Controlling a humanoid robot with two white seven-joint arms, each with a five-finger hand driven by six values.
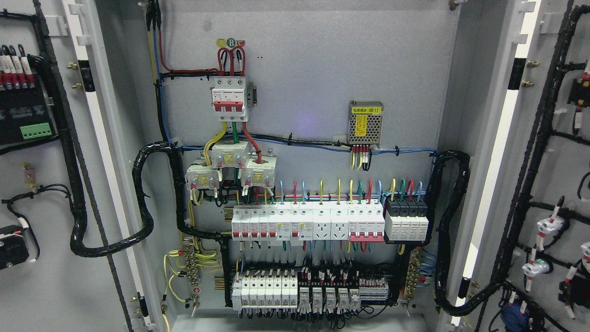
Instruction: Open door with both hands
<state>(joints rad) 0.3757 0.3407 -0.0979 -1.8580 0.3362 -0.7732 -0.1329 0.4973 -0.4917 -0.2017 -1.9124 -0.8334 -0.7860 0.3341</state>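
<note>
An electrical cabinet stands wide open in the head view. Its left door (50, 193) is swung out to the left, showing its inner face with black cable looms and small components. The right door (557, 184) is swung out to the right, also wired on the inside. Between them the grey back panel (313, 69) carries a red-and-white main breaker (229, 99), a row of white breakers (306, 223) and a lower row of terminals and relays (295, 288). Neither of my hands nor arms shows anywhere in the picture.
A small perforated power supply (365, 122) with a yellow label sits at the upper right of the panel. Thick black corrugated conduits (143, 198) loop from the cabinet to each door. Door frames (488, 161) with hinges border both sides.
</note>
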